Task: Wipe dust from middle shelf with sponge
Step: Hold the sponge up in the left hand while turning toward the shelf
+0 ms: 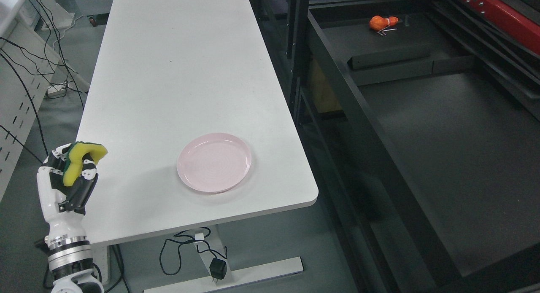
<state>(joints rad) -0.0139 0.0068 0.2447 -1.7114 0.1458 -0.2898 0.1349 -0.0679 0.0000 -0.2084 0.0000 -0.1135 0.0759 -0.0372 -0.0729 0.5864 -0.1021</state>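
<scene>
though gripped, sponge (84, 161) off shelf (443, 128)

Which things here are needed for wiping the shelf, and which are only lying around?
For the job:
- sponge, yellow and green, held in the left hand
- black shelf on the right

Just lying about:
- pink plate, on the white table
- orange object, far back on the shelf
- cables on the floor at left
</scene>
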